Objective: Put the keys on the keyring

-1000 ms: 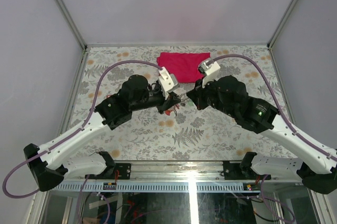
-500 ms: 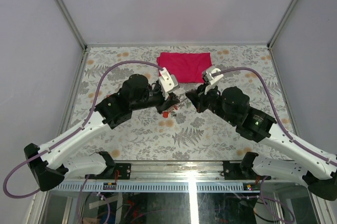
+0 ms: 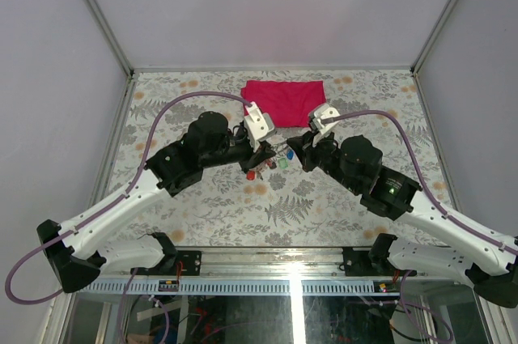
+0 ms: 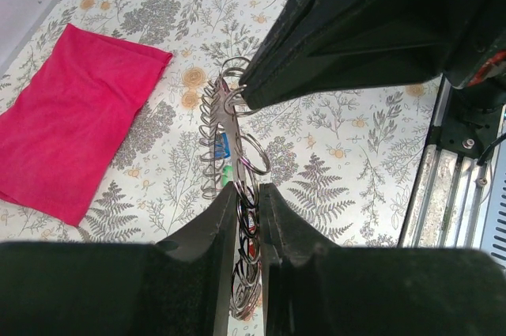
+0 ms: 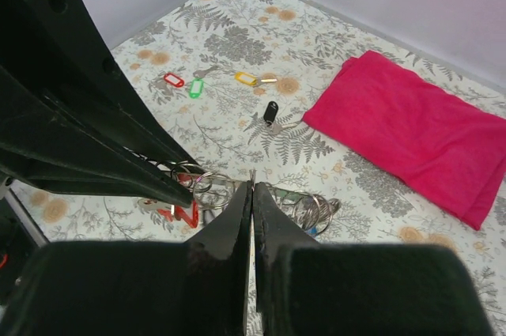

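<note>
Left gripper [image 4: 247, 198]: fingers nearly together, clamped on keyring [image 4: 227, 122], held edge-on above table [image 5: 237, 35], small split rings [image 4: 254, 154] bunched along it. Right gripper [image 5: 252, 190]: fingers pressed together, tip touching ring's far end (whether anything is pinched, cannot tell). Blue and green tags hang among rings. Loose keys [image 5: 195, 88] on table: red, green, yellow, black tags. Red cloth [image 5: 411, 134] beyond.

Bright, even overhead light; cast shadows are faint and soft-edged. Nearest the lens, the left gripper [image 4: 249, 194] and the right gripper [image 5: 252, 190] render dark, featureless and slightly soft. The table [image 5: 237, 43] beyond their tips is sharp. The keyring [image 4: 224, 118] ahead of the left fingertips carries small specular glints.
</note>
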`<state>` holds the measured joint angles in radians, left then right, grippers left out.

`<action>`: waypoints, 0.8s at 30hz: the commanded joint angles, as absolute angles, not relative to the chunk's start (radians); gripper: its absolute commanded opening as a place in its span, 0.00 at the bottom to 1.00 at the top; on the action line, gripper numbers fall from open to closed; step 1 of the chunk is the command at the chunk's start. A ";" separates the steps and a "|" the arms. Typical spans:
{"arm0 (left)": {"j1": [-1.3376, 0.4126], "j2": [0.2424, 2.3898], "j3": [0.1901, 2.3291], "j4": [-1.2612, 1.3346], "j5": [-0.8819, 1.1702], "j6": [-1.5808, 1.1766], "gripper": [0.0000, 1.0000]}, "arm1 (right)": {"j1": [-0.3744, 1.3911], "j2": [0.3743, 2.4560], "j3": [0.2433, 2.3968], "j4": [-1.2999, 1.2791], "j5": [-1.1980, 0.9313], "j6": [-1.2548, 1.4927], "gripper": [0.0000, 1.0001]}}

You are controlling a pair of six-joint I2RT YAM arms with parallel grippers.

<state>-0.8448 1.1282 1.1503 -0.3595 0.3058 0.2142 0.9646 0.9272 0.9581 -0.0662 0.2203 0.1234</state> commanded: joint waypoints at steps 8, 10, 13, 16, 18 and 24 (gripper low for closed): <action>-0.859 1.108 1.201 -0.383 0.400 0.235 0.00 | 0.953 0.924 1.014 -0.057 0.367 0.015 0.00; -0.860 1.109 1.203 -0.384 0.403 0.237 0.00 | 0.953 0.918 1.008 -0.047 0.360 0.022 0.00; -0.859 1.112 1.204 -0.386 0.400 0.236 0.00 | 0.954 0.914 1.007 -0.040 0.313 0.042 0.00; -0.860 1.112 1.204 -0.385 0.398 0.235 0.00 | 0.953 0.916 1.021 -0.048 0.227 0.064 0.00; -0.860 1.113 1.204 -0.385 0.398 0.236 0.00 | 0.953 0.917 1.030 -0.059 0.157 0.077 0.00; -0.859 1.109 1.204 -0.385 0.393 0.236 0.00 | 0.953 0.939 1.080 -0.151 0.127 0.095 0.00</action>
<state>-0.8463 1.1278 1.1656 -0.4164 0.3397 0.2234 0.9615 0.9276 0.9909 -0.1448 0.1436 0.0795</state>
